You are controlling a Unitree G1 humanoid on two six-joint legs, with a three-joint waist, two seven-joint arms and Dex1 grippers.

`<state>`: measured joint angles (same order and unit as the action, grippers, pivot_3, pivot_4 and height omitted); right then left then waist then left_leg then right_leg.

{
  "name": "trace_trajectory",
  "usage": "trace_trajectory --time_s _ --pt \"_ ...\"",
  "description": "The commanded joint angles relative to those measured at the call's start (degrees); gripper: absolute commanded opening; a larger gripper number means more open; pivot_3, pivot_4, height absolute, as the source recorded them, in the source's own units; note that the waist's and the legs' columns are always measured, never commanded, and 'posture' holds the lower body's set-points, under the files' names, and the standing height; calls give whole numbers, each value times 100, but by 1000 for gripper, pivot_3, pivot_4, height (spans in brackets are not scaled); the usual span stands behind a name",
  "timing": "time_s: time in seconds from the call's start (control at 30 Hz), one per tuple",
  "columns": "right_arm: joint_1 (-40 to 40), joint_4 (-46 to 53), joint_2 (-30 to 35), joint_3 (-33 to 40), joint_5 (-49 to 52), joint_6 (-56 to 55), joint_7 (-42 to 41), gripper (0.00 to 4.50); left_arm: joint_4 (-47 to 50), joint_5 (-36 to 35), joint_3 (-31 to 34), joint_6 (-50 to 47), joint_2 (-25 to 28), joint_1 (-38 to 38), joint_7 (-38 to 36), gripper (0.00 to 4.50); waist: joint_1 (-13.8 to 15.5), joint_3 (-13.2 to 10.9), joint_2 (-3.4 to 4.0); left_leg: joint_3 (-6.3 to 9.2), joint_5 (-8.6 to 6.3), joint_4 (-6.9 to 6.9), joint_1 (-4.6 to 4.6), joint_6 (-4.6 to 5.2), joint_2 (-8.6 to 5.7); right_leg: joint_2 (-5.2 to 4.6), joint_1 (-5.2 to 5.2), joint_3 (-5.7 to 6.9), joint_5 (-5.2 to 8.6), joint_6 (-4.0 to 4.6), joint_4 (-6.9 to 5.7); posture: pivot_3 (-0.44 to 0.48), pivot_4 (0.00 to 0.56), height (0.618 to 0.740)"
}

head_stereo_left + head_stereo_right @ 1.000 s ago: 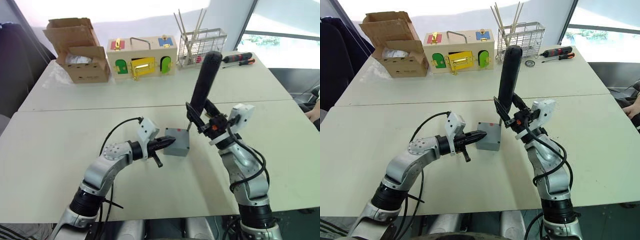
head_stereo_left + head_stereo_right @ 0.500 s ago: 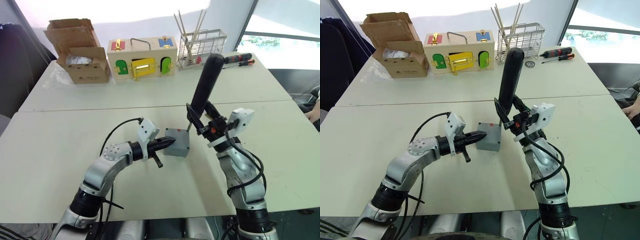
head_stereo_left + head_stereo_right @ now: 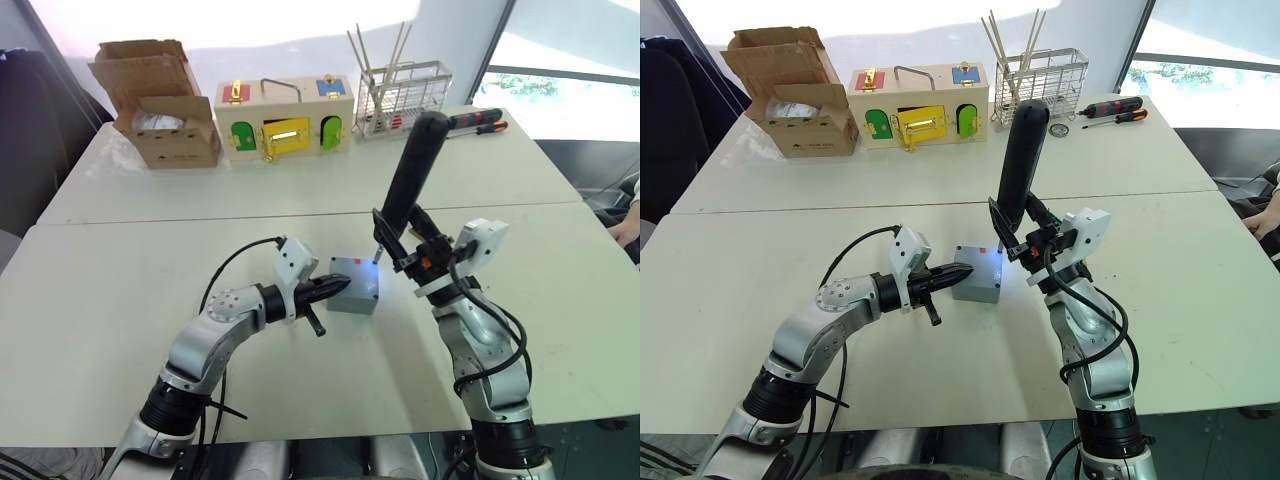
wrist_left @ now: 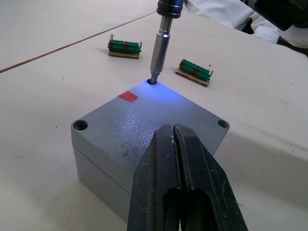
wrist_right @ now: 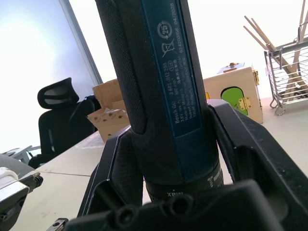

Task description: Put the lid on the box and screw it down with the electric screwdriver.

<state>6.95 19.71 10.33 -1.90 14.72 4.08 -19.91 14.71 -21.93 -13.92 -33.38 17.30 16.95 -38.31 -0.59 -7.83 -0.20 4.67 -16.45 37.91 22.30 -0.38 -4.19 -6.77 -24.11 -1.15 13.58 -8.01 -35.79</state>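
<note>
Lid (image 4: 159,115) already sits flush on the box (image 4: 103,178), which stands on the near table (image 3: 100,300) between the two arms, so the first half of the task looks done. What remains is the screwing, and it appears to be under way: the right gripper (image 3: 408,252) is clamped around the black screwdriver (image 3: 408,177), holding it nearly upright with a slight tilt, and its metal bit (image 4: 159,53) stands in the corner hole of the lid farthest from the left gripper (image 3: 335,284), next to the small red mark (image 4: 128,96). A bluish glow spreads over the lid around that corner, so the tool's light is on. Whether a screw is seated in that hole I cannot tell. Two other corner holes of the lid, one (image 4: 80,125) to each side (image 4: 222,123), look open and dark, so I judge those not yet fastened; the corner nearest the left gripper is hidden behind its fingers. That gripper has its fingers pressed together with nothing between them, its tip over the top of the lid, seemingly bracing it. Two green terminal blocks (image 4: 195,72) lie on the table beyond the box.
</note>
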Motion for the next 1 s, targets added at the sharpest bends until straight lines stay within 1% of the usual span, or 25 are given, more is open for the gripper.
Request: trace_trajectory --time_s 0.03,0.3,0.4,0.5,0.57,0.67,0.9,0.93,1.0 --pt "-228 -297 28 -166 -80 212 -71 1932 4 7 -14 -68 5 -41 12 0 0 0 0 0 0 0 -1 0 0 1 3 0 0 0 3 0 150 734" --pt "-206 -305 35 -135 -79 221 -54 1932 15 5 -3 -64 -19 -36 41 0 0 1 1 2 -2 -5 -11 2 2 8 31 5 0 0 46 0 150 734" --pt "-201 -301 43 -127 -77 225 -58 1932 24 9 -6 -66 -29 -38 52 0 0 0 1 2 -3 -18 -39 4 2 8 57 6 0 0 59 0 150 734" --pt "-183 -295 59 -108 -67 237 -64 1932 31 15 -10 -67 -43 -42 65 0 0 0 1 -2 -5 -56 -94 7 3 3 101 4 3 -2 77 0 150 734" --pt "-111 -253 65 -63 -30 276 -50 1932 38 11 -5 -66 -46 -52 68 0 0 0 1 -1 -5 -60 -95 7 5 3 99 5 9 -2 75 0 150 734" --pt "104 -179 21 130 199 385 0 1932 16 32 -7 0 -63 -55 67 0 0 0 1 -1 -4 -63 -95 6 5 3 96 4 10 -2 74 0 150 734" --pt "1035 683 588 801 1008 1352 35 1932 -2 16 -10 -10 -68 -62 66 0 21 -17 19 0 -4 -63 -80 5 6 -2 83 4 10 -2 74 0 150 734" --pt "1202 784 692 917 1154 1511 53 1932 -5 13 -9 -11 -68 -65 64 0 26 -25 25 0 -4 -63 -77 5 6 -3 79 3 10 -2 74 0 150 734" --pt "1816 1004 902 1226 1623 1893 164 1932 -20 5 -1 -7 -60 -77 48 0 15 -42 32 -1 -4 -62 -74 5 4 -5 78 2 10 -2 75 0 150 734"
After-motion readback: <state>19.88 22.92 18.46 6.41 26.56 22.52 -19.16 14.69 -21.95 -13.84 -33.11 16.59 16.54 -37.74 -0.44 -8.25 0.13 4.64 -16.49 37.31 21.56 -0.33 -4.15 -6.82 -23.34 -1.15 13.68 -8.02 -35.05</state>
